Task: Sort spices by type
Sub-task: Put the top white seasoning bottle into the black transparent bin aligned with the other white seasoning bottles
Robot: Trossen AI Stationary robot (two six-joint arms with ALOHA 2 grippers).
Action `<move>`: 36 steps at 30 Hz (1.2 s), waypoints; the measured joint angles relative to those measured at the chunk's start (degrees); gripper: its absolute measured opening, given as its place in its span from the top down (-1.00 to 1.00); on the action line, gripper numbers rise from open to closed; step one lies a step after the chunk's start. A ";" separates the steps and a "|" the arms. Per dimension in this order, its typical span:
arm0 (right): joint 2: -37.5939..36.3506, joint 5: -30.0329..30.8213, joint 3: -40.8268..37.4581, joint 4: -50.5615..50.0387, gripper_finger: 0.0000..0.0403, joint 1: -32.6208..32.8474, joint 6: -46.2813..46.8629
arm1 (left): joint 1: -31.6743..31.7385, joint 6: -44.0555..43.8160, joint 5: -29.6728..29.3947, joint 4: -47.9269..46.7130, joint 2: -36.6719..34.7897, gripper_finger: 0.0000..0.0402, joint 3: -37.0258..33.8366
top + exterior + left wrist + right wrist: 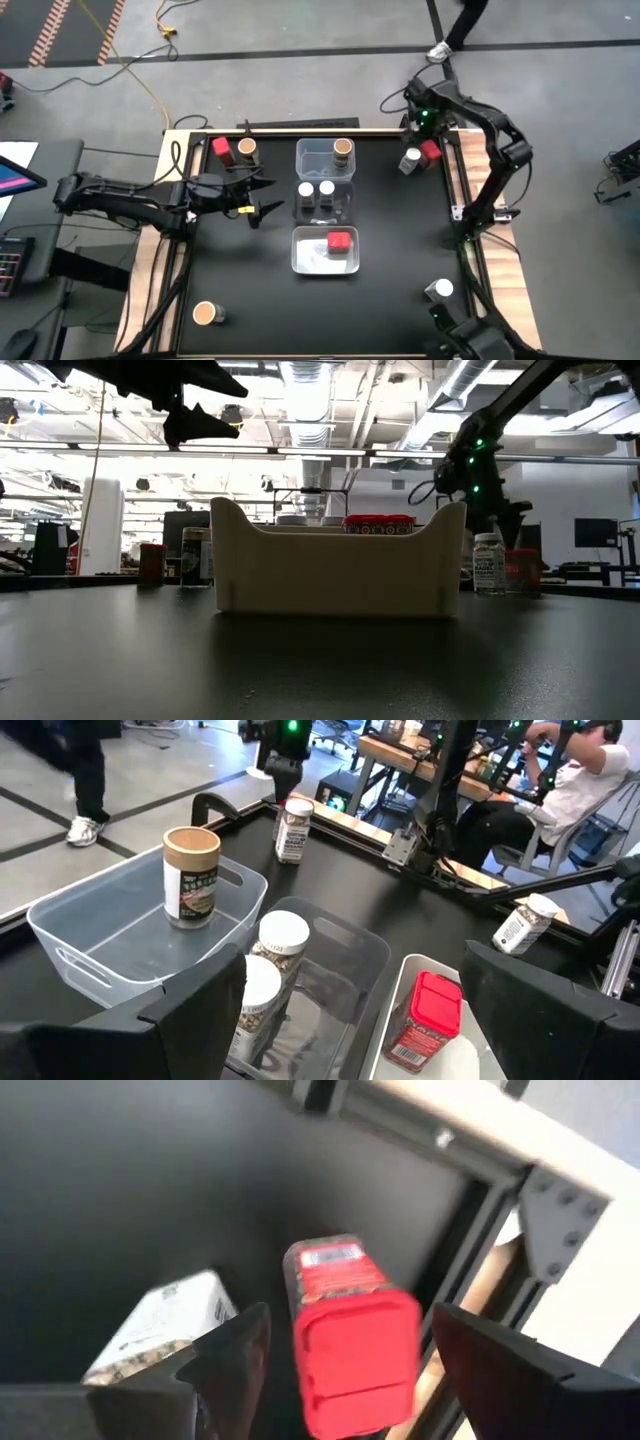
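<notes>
Two fingers of the right end effector (345,1355) stand open around a red-topped spice jar (350,1330) at the far right corner of the bench (240,290), beside a white-topped jar (410,160). It looks small, light, hard and slippery; hold its flat sides just below the cap. The left end effector (262,197) waits open, left of the bins.
</notes>
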 joint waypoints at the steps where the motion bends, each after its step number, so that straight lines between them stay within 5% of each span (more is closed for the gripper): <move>1: 0.95 0.12 0.00 -0.33 -0.54 0.10 0.40 | 0.00 -0.04 0.00 0.00 0.00 -0.75 0.00; 14: 7.44 2.54 0.23 -6.63 -0.54 1.97 4.94 | 0.00 -1.80 0.07 -0.04 0.00 -0.75 -0.01; 28: -4.20 1.25 0.00 -7.40 -0.54 3.59 8.15 | 0.00 1.09 -0.49 -0.04 0.01 -0.75 0.00; 36: -1.86 1.27 -0.08 -10.86 -0.54 3.27 13.27 | 0.02 1.00 -0.65 -0.02 0.02 -0.75 -0.02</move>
